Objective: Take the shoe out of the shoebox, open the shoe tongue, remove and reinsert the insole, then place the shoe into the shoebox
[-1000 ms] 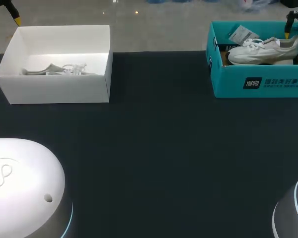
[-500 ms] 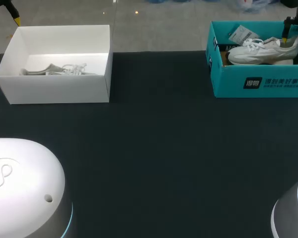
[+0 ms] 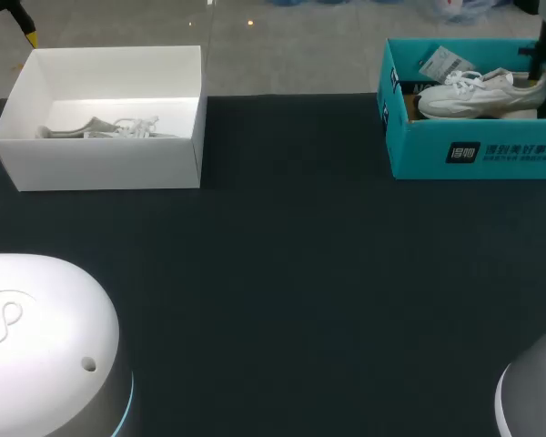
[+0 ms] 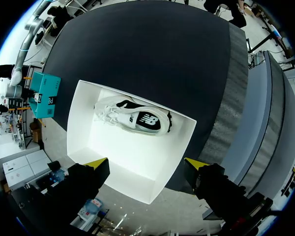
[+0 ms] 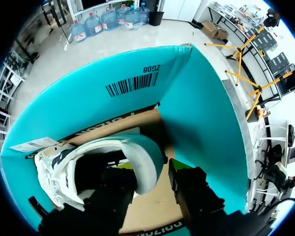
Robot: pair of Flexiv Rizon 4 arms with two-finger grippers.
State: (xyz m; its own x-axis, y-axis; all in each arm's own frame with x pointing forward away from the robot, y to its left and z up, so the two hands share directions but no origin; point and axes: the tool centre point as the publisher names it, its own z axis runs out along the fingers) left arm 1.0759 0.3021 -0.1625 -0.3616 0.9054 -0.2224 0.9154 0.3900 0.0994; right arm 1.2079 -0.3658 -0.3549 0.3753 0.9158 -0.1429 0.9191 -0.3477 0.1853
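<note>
Clearing the wall of the teal shoebox (image 3: 473, 155) is, I judge, the thing to mind. The white sneaker (image 3: 478, 94) lying inside should rise straight up, pinched firmly at its padded heel collar (image 5: 142, 157). My right gripper (image 5: 150, 171) stands open astride that collar, one finger inside the shoe and one outside, gripping nothing as far as I can see. My left gripper (image 4: 146, 163) hangs wide open and empty above the white box (image 4: 83, 123).

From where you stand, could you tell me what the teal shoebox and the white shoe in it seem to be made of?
Teal shoebox: probably cardboard, matte teal print outside, bare brown board on its floor. White shoe: smooth upper, leather or synthetic, I cannot tell which; fabric laces.
</note>
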